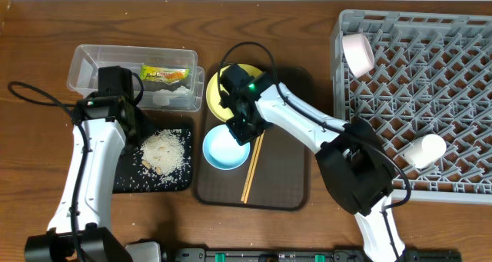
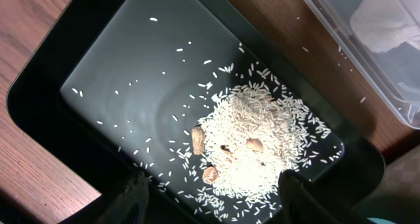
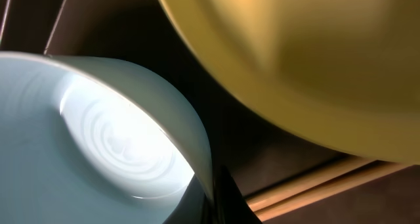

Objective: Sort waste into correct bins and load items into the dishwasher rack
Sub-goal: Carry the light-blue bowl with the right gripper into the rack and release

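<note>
L gripper (image 2: 214, 182): jaws wide, nothing held. Right under it are loose matte rice grains (image 2: 252, 145) w/ a few tan nut-like bits, in the glossy black tray (image 2: 39, 99). Clear tub (image 2: 367, 66) lies just beyond, upper right. R gripper (image 1: 240, 126) is at the rim of the smooth light blue bowl (image 3: 98, 138), jaws shut on it. Round glossy yellow plate (image 3: 315, 60) is close above it, thin wooden chopsticks (image 3: 315, 184) beside. Wrapper (image 1: 165, 74) sits in the tub, print too small to read.

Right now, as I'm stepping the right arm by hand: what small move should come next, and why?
Probably raise the right tool, lifting the light blue bowl by its rim. The tool sits at that rim, one finger showing just outside it, and the bowl rests on the brown tray, not yet in the rack.
</note>
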You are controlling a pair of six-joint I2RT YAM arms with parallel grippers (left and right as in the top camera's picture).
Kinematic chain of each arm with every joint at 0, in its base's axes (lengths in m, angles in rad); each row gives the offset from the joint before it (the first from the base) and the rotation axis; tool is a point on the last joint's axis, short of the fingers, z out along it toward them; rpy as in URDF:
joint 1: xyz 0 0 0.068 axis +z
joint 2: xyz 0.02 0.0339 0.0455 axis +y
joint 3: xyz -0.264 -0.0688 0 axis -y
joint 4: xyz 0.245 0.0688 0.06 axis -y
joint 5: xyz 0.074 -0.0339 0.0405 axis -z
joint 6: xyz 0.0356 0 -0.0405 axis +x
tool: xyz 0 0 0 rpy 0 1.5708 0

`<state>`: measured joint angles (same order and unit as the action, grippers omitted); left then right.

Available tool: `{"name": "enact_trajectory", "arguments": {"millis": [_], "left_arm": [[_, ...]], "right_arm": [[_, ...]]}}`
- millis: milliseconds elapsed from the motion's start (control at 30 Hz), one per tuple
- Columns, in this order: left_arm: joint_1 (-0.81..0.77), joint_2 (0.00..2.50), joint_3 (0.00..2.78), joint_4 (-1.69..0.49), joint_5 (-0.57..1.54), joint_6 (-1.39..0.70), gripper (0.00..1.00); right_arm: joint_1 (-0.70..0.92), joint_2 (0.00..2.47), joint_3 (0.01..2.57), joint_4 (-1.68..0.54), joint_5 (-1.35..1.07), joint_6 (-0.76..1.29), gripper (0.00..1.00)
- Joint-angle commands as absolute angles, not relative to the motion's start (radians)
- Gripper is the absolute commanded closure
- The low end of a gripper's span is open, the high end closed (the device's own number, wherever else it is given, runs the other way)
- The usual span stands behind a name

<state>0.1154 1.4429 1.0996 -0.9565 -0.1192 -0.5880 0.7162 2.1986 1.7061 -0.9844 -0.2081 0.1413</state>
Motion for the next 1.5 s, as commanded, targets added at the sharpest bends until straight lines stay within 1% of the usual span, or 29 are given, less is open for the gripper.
{"name": "enact_trajectory", "arguments": {"millis": [0, 100, 200, 433, 600, 800, 900, 1133, 1333, 1467], "left_arm": [[0.120, 1.437, 1.105, -0.960, -0.139, -0.600, 0.34], [0.120, 1.437, 1.105, -0.960, -0.139, -0.600, 0.34], [0.120, 1.437, 1.105, -0.960, -0.139, -0.600, 0.33], [0.120, 1.437, 1.105, -0.960, -0.139, -0.600, 0.34], [0.120, 1.437, 1.105, -0.960, -0.139, -0.600, 0.34], [0.119, 1.437, 1.105, -0.960, -0.139, -0.600, 0.34], [0.120, 1.437, 1.105, -0.960, -0.139, -0.600, 0.34], [0.119, 1.437, 1.105, -0.960, -0.139, -0.600, 0.33], [0.119, 1.437, 1.105, -0.960, -0.139, -0.601, 0.33], [0.120, 1.437, 1.105, -0.960, -0.139, -0.601, 0.34]], "right_arm": [[0.664, 2.147, 1.736, -0.990, -0.175, 0.141, 0.99], [0.608, 2.077, 1.757, -0.984, -0.116, 0.141, 0.99], [0.536, 1.986, 1.768, -0.963, 0.000, 0.141, 0.99], [0.345, 1.837, 1.768, -0.845, 0.382, 0.141, 0.99], [0.229, 1.837, 1.768, -0.750, 0.570, 0.022, 0.99], [0.105, 1.897, 1.768, -0.655, 0.887, -0.154, 0.99], [0.056, 1.934, 1.768, -0.633, 0.937, -0.221, 0.99], [-0.030, 2.034, 1.768, -0.628, 0.981, -0.209, 0.99], [-0.036, 2.095, 1.768, -0.647, 1.018, -0.193, 0.99], [-0.028, 2.104, 1.768, -0.686, 1.017, -0.116, 0.99]]}}
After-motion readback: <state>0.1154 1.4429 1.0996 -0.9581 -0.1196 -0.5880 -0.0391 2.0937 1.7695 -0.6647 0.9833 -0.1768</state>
